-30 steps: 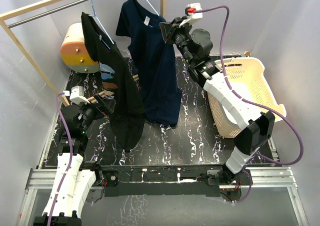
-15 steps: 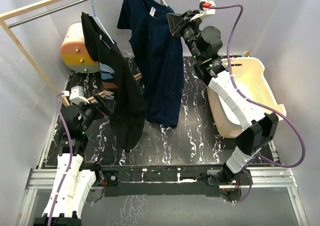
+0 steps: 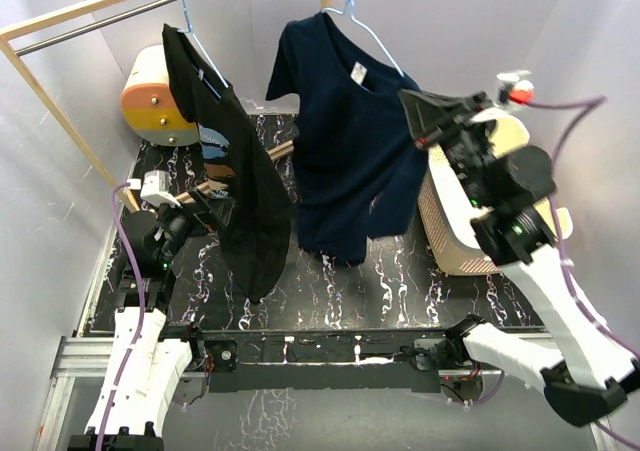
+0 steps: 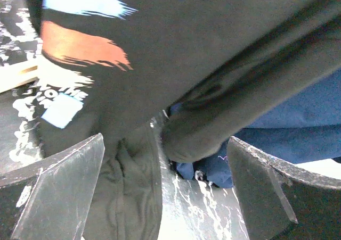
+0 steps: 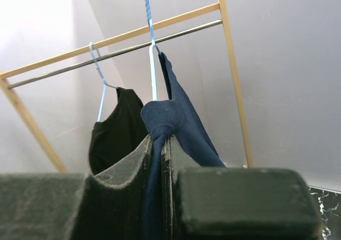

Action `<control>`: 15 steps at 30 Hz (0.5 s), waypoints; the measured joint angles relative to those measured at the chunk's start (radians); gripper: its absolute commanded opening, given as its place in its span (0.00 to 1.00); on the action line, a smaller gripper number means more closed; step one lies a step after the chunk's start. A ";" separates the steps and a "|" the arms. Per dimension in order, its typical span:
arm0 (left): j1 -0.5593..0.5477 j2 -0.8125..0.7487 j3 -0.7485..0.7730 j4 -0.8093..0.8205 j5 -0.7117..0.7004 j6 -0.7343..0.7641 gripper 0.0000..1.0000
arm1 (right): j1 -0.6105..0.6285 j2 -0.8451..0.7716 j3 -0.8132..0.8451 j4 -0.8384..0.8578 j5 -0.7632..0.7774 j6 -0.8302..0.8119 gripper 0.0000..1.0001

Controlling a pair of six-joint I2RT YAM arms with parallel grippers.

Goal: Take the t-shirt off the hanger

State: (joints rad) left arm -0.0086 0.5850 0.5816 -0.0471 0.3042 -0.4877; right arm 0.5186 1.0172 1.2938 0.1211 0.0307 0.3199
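Swinging out to the right since a second ago, the right gripper now sits well off from the rail, and it has dragged the navy t-shirt along with it. Its jaws are clenched on a bunched fold of the shirt's sleeve edge, which the wrist view shows pinched between the fingertips.

The navy t-shirt is still on its blue hanger. The hanger's hook is off the rail, in the air past its right end, and the cloth is stretched sideways from there towards the gripper.

Further left, on the rail, a black t-shirt hangs on a second hanger. Below the rail, the left gripper has not moved. Its jaws are spread wide and grip nothing, with the black cloth hanging just in front of them. I cannot tell whether it touches them.
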 measured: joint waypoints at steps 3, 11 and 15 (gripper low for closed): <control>0.000 0.023 0.000 0.056 0.101 -0.003 0.92 | 0.000 -0.175 -0.052 -0.108 -0.031 0.000 0.08; 0.000 0.251 0.273 0.450 0.547 -0.245 0.81 | -0.001 -0.377 -0.069 -0.362 -0.150 0.029 0.08; -0.018 0.406 0.481 0.806 0.690 -0.498 0.39 | -0.002 -0.404 -0.095 -0.466 -0.249 0.056 0.08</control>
State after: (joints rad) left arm -0.0269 0.9905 1.0622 0.7589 0.9943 -0.9859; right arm 0.5167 0.6136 1.1984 -0.3450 -0.2184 0.3756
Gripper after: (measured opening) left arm 0.676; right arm 0.109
